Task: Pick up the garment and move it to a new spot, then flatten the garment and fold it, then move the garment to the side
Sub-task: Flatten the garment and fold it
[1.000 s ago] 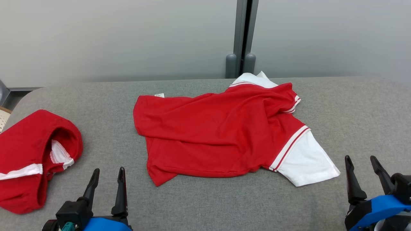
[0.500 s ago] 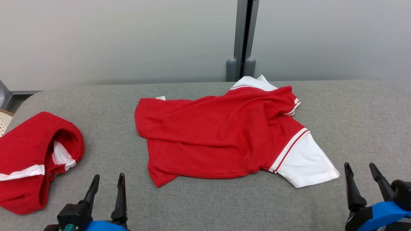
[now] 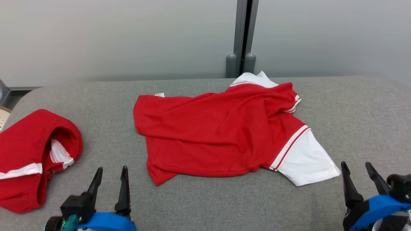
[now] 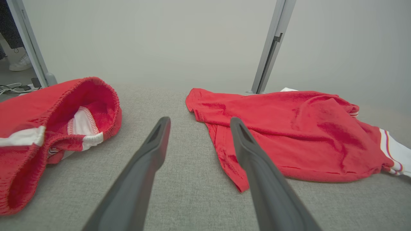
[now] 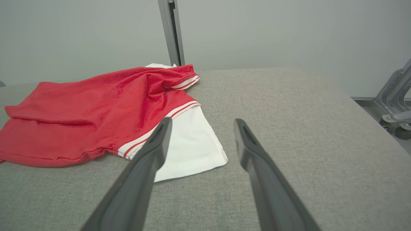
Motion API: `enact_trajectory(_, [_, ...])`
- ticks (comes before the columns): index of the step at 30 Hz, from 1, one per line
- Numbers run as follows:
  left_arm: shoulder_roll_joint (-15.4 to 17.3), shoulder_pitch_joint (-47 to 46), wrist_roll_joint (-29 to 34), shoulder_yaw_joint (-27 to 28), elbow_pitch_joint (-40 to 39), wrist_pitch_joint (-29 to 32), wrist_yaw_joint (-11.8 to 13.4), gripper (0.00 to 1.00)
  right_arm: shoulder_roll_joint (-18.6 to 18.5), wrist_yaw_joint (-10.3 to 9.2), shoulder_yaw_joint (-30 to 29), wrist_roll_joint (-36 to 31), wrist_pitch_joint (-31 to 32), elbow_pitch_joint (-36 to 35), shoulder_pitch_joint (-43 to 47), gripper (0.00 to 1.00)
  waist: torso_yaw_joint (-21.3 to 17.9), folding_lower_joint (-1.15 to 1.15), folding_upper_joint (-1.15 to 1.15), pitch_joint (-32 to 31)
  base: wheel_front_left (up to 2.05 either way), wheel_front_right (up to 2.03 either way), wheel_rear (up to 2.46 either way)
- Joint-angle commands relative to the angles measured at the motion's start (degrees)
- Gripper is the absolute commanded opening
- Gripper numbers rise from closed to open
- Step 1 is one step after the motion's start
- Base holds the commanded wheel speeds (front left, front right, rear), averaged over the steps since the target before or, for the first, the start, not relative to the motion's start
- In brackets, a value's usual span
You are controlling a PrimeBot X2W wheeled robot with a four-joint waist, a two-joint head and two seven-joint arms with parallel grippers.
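Observation:
A red garment [image 3: 218, 134] with white sleeves and red-striped cuffs lies crumpled in the middle of the grey padded table [image 3: 359, 109]; the left wrist view has it at the right [image 4: 289, 134], the right wrist view at the left [image 5: 96, 109]. My left gripper [image 3: 111, 170] stands open at the lower left, just short of the garment's near-left corner, nothing between its fingers [image 4: 154, 150]. Open as well, my right gripper [image 3: 355, 166] is at the lower right, close to the white sleeve [image 5: 189, 144], holding nothing.
A second red garment [image 3: 29, 154] with white trim lies bunched at the table's left edge, also at the left of the left wrist view [image 4: 48, 128]. A grey post [image 3: 240, 38] rises behind the table against a pale wall. A metal frame [image 5: 395, 99] stands off the right side.
The head view dipped and came back. Both grippers have shifted slightly within the view, the right one a little lower. The garments lie as before.

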Motion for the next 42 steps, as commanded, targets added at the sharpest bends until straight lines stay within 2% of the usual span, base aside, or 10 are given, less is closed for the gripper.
enact_trajectory(1, [-0.07,-2.36,0.01,-0.52,-0.02,0.52,-0.35,1.00,-0.07,0.01,-0.13,0.20,0.92,0.65,-1.56,1.00,0.02,0.00,0.00,0.57,0.00,0.00,0.00])
enact_trajectory(10, [-1.62,-13.05,0.43,-5.48,11.11,9.85,-3.69,1.00,-0.40,0.02,-0.70,-3.71,12.71,9.81,-11.09,1.00,-0.92,0.00,0.00,4.37,0.00,0.00,0.00])
enact_trajectory(16, [-2.13,-19.59,1.41,-6.63,19.29,15.61,-2.32,1.00,-1.54,0.01,-1.38,-5.90,18.28,16.06,-17.57,1.00,-1.65,0.00,0.00,7.15,0.00,0.00,0.00])
enact_trajectory(23, [-2.31,-24.02,2.24,-6.91,26.23,17.31,-0.31,1.00,-1.70,0.01,-1.05,-6.62,17.99,20.74,-21.83,1.00,-1.53,0.00,0.00,9.66,0.00,0.00,0.00])
enact_trajectory(28, [-2.56,-25.09,1.82,-8.20,28.95,17.58,-2.59,1.00,-1.33,0.01,-0.57,-5.37,17.17,22.67,-22.69,1.00,-1.62,0.00,0.00,10.34,0.00,0.00,0.00])
enact_trajectory(36, [-3.52,-23.67,0.18,-8.27,26.64,16.07,-3.78,1.00,-1.26,0.01,-2.05,-4.53,17.30,22.11,-20.31,1.00,-1.47,0.00,0.00,9.67,0.00,0.00,0.00])
enact_trajectory(42, [-3.36,-22.50,-0.36,-8.68,24.39,17.24,-3.21,1.00,-1.48,0.01,-1.14,-3.64,17.91,22.48,-19.99,1.00,-1.66,0.00,0.00,9.71,0.00,0.00,0.00])
